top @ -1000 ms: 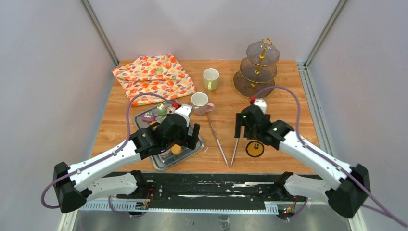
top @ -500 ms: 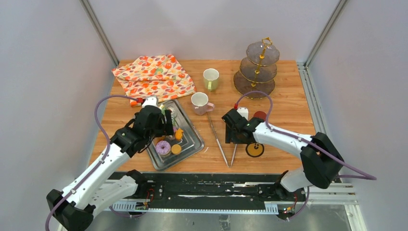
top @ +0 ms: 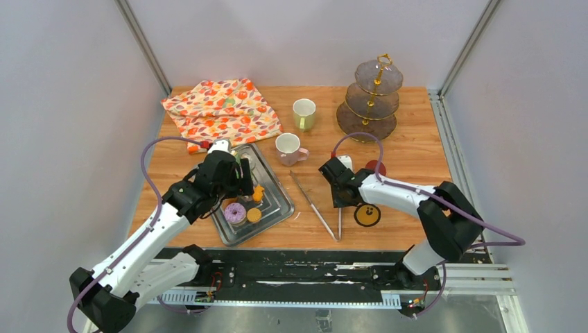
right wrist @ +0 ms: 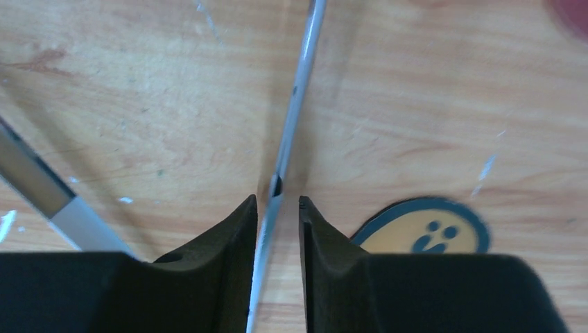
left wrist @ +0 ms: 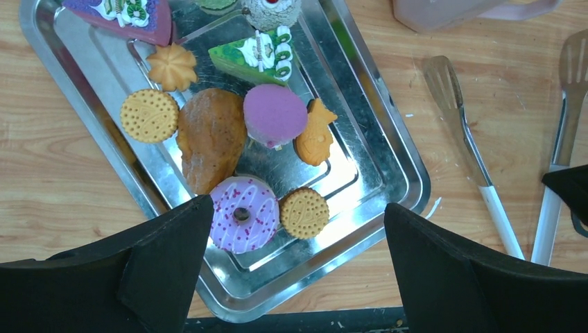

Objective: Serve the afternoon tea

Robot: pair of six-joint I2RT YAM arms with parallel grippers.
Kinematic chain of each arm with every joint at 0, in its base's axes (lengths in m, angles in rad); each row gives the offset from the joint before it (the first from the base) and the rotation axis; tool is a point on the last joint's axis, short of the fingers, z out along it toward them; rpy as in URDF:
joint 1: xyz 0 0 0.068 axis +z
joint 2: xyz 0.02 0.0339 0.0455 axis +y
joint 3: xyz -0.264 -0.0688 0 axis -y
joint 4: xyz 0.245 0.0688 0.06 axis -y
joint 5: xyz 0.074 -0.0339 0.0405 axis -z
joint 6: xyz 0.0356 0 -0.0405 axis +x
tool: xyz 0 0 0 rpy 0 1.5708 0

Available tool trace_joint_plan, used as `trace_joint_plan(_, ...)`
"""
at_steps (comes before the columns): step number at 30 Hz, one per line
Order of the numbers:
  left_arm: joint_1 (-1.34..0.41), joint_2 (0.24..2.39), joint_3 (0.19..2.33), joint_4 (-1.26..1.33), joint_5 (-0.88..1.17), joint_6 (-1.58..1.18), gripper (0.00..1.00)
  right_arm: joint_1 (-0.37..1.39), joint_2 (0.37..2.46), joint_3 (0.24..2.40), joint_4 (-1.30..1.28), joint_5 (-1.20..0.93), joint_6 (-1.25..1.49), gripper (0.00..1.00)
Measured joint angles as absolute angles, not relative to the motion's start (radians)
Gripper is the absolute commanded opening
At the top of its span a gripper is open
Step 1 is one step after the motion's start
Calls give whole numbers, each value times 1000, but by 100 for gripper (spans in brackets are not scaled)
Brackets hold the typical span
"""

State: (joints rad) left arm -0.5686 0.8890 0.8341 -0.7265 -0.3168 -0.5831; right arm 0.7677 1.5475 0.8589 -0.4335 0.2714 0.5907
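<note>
Table: wooden top, unchanged from a second before.
Cloth: orange flowered cloth lay folded at the far left corner, as before.
Stand: three-tier stand stood at the far right with bare plates, unmoved.
Tray: steel tray sat at the near left. A second earlier the left arm hid the middle of it; now its near half showed from above.
Left gripper: left gripper hung above the tray with its jaws wide apart and held nothing. It had barely moved in the last half second.
Right gripper: right gripper had swung left and down to the tongs. Its jaws, earlier wide, had drawn nearly together astride one arm of them. Wood still showed beside the metal, so a firm grip could not be told.
Tongs: they had shifted. The arm between the jaws now ran straight toward the near edge instead of slanting.
Mugs: pink mug stood just beyond the tray and green mug farther back, both where they were.
Pastries: donut, cookies, purple cake and green cake all lay in the tray.
Coaster: smiley coaster lay just right of the right gripper.
</note>
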Motion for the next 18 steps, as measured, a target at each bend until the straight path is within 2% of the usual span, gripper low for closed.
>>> trace_joint_plan(3,-569,889,834,-722,-313,-583,98,727,1534,859,-414,268,524,66)
trace_joint_plan(6,-569,889,834,-719,-303,-583,98,704,1489,859,-415,256,473,78)
trace_joint_plan(12,-569,889,834,-701,-276,-583,98,703,1313,822,-394,196,455,81)
trace_joint_plan(18,-568,897,834,-654,-224,-591,98,806,1208,735,-393,195,477,83)
